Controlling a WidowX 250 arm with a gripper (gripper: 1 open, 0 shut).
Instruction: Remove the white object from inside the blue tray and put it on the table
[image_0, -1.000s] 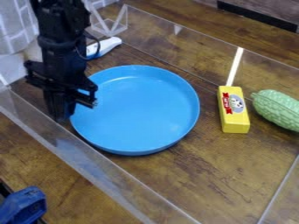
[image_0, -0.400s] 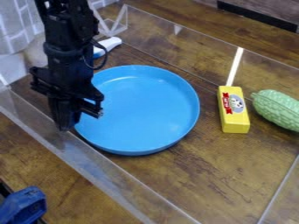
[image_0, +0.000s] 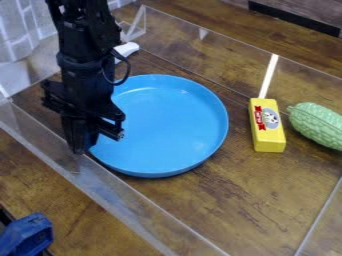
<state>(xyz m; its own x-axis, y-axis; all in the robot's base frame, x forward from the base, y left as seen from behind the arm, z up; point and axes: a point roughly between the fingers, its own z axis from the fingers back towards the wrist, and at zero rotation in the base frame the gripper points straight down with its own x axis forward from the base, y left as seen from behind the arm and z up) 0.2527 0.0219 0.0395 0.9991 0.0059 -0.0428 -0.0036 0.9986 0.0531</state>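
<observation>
The table (image_0: 234, 215) takes up the most room, a dark, wood-grained top on which the white piece should end up. Next comes the blue tray (image_0: 167, 120), wide and shallow, with nothing showing on the part of its floor in view. The black gripper (image_0: 83, 148) is at the tray's left side in the picture, its fingers pointing down, closed, with nothing visible between them. Smallest is the white piece (image_0: 127, 48), past the tray's far rim and partly hidden behind the arm; it seems to be on the table already, though its contact there is hidden. It looks like smooth, hard plastic, so I would expect it to be light and stiff, unlikely to crush but apt to slip or swivel if pinched near an end. If it needs shifting, the best hold is across its narrow middle, fingers on the long sides, with a modest squeeze.
</observation>
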